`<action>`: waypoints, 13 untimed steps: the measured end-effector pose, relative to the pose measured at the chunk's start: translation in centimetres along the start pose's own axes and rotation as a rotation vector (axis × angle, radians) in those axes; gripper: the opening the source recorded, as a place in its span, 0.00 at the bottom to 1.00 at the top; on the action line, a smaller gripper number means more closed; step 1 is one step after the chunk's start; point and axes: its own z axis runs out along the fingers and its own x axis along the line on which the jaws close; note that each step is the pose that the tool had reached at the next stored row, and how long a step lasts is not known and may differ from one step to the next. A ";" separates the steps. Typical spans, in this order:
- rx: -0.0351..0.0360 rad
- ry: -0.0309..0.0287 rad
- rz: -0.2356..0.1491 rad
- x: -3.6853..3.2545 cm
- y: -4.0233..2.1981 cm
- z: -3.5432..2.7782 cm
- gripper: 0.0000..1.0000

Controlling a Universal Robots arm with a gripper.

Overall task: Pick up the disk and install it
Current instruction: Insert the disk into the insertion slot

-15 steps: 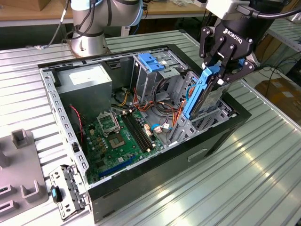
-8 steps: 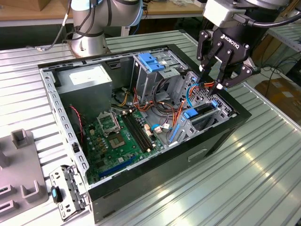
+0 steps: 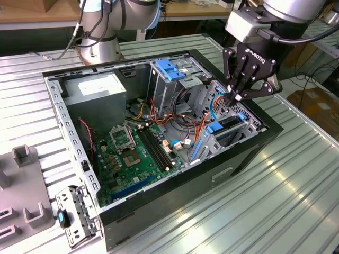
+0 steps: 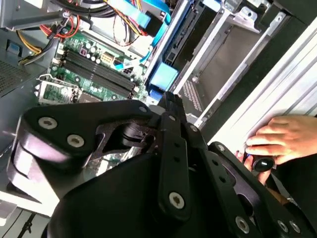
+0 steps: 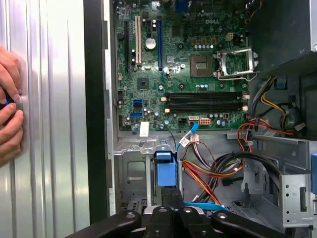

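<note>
Because the silver-grey metal disk with blue plastic rails [image 3: 228, 124] stands edge-on in its bay, right of centre in the exterior view, we judge the black gripper [image 3: 236, 97], fingertips together just above, suited for pressing.

A hand [image 5: 10, 111] rests beside the open case [image 5: 94, 124].

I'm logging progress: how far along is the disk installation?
Looks done: the disk already stands on edge in the drive bay at one end of the computer case, its blue tab facing up. In hand: nothing; the gripper is shut, just above that tab. Left: I cannot tell whether the disk is fully seated.
</note>
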 end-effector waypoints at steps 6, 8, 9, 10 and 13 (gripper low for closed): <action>0.0000 -0.0002 0.000 -0.01 -1.16 1.36 0.11; 0.0000 -0.0001 0.000 -0.01 -1.46 1.73 0.11; 0.0000 -0.0001 0.000 0.00 -1.59 1.91 0.11; 0.0000 -0.0002 0.000 0.03 -1.69 2.15 0.11; 0.0012 -0.0002 0.000 0.10 -1.81 2.94 0.11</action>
